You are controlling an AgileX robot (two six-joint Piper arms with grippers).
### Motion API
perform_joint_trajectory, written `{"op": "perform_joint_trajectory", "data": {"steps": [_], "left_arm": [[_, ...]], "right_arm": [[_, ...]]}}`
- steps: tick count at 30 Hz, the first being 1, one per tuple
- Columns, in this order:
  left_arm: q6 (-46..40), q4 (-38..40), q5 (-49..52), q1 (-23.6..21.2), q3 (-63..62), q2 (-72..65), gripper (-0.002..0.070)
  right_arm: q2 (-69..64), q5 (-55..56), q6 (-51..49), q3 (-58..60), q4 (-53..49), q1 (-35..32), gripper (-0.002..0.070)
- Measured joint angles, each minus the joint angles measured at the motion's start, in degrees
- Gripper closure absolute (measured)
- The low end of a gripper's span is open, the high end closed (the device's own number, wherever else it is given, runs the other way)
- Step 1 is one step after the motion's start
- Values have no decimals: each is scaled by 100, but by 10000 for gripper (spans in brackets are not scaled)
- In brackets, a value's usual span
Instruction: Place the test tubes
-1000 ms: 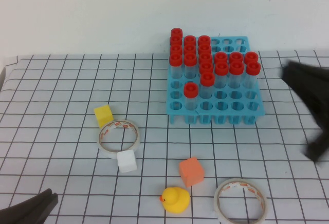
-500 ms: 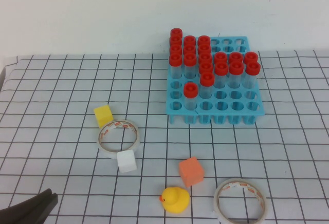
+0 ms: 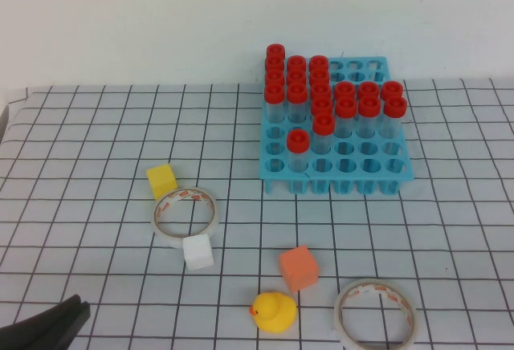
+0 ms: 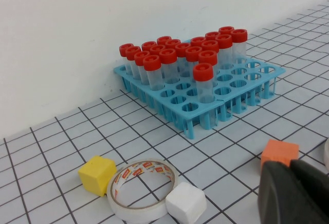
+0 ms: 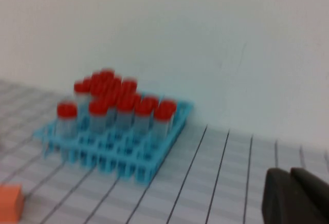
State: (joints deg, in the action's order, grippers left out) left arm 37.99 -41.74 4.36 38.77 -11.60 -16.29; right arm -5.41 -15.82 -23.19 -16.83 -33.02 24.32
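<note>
nearest the robot, the left gripper (image 3: pixel 78 312) is hanging low at the near left corner of the gridded table (image 3: pixel 80 125), its jaws pressed together and holding nothing. the right gripper (image 5: pixel 290 183) is showing only in its own wrist view, over the grid and well apart from the rack, its jaws also pressed together and empty.

along the near edge a yellow duck (image 3: pixel 275 311) is sitting, with a tape roll (image 3: pixel 376 314) lying flat to its right. just beyond the duck an orange cube (image 3: pixel 299 267) is resting. further left a white cube (image 3: pixel 197 251) is touching a second tape roll (image 3: pixel 185 213), and a yellow cube (image 3: pixel 161 181) is sitting just beside that roll's far edge.

farthest away, toward the right and near the white wall, the blue rack (image 3: pixel 337 175) is standing. red-capped test tubes (image 3: pixel 321 93) are standing upright in its far rows, crowded toward its left side. one lone tube (image 3: pixel 298 148) is standing nearer than the rest, and the rack's front rows are showing open holes.
</note>
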Motion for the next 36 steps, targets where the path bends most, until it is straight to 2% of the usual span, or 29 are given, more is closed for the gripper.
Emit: {"op": "perform_joint_trajectory", "data": {"steps": [4, 8, 13, 17, 20, 23, 29, 36], "left_arm": [[0, 0, 4, 0, 0, 0, 677], [0, 0, 14, 0, 0, 0, 677], [0, 0, 26, 0, 0, 0, 677], [0, 0, 26, 0, 0, 0, 677], [0, 0, 37, 0, 0, 0, 677], [0, 0, 37, 0, 0, 0, 677], [0, 0, 37, 0, 0, 0, 677], [0, 0, 37, 0, 0, 0, 676]], "right_arm": [[280, -728, 973, 280, 1218, 0, 678], [578, -1215, 1202, 777, 1735, -171, 678], [615, -1263, 1267, 1178, 2026, -1140, 678], [615, -1135, 1670, 1287, 2695, -2167, 678], [615, -716, 2264, 1506, 3302, -2804, 678], [615, 81, 2484, 1788, 3457, -3131, 678], [615, 511, 1427, 1826, 2777, -3062, 678], [615, 90, 1203, 1835, 2603, -2956, 678]]}}
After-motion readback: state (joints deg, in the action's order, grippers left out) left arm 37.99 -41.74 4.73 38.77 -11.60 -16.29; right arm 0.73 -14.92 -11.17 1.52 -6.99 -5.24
